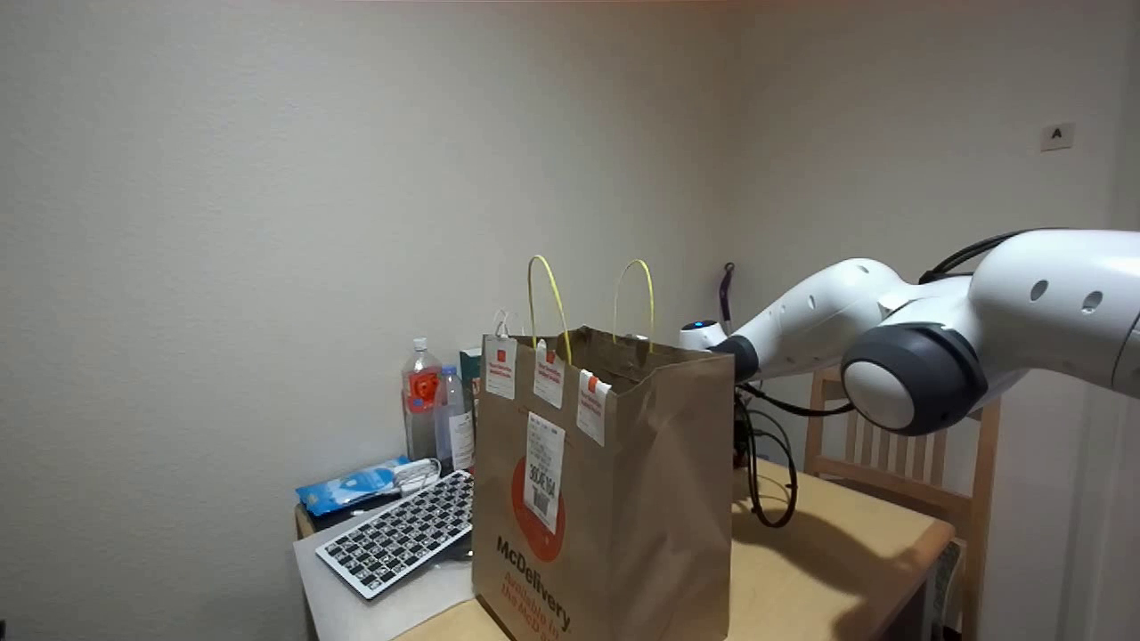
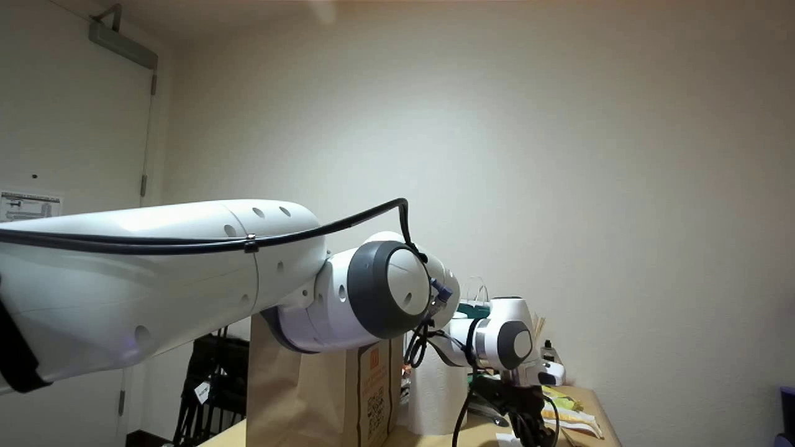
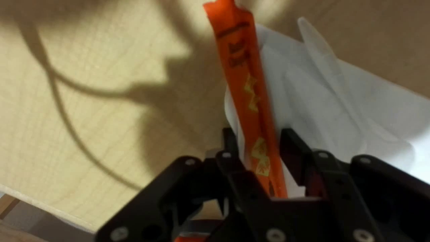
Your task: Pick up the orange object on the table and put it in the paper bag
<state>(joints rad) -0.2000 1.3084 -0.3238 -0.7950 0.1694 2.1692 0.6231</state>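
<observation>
Above the pale wood-grained table (image 3: pixel 111 134), jaws spread around a slim orange packet (image 3: pixel 250 101), smooth white sheet (image 3: pixel 309 107) beneath

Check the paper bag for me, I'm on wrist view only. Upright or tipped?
Observer: Upright. In an exterior view the paper bag stands on the table.
Operator: Top open or folded over?
Observer: Open. In an exterior view you can see over the rim to the inside.
Operator: Anything tall near it?
Observer: Yes, a white roll, maybe paper towel, stands on end and shows right next to the bag in an exterior view. Can't judge the real gap.
</observation>
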